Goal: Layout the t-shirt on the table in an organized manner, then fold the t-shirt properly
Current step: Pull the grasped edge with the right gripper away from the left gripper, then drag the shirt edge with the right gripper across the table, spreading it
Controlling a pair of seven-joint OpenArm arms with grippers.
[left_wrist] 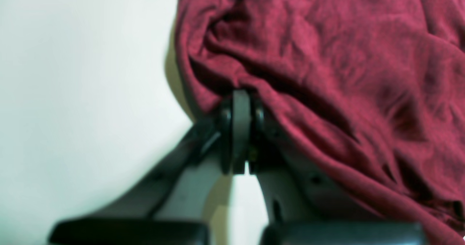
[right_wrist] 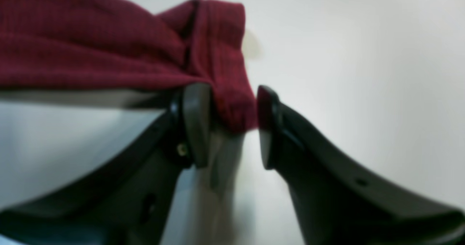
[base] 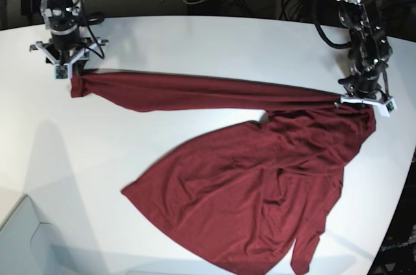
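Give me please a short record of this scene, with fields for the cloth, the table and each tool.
cloth: t-shirt, dark red, spread only in part, wrinkled, one edge stretched in a long band between the two arms
surface: white table, the shirt lies on it
left tool: shut on a bunched fold of the shirt, at the right end of the band in the base view
right tool: jaws apart, a shirt corner hangs between them, touching at least one jaw
fold: not yet begun
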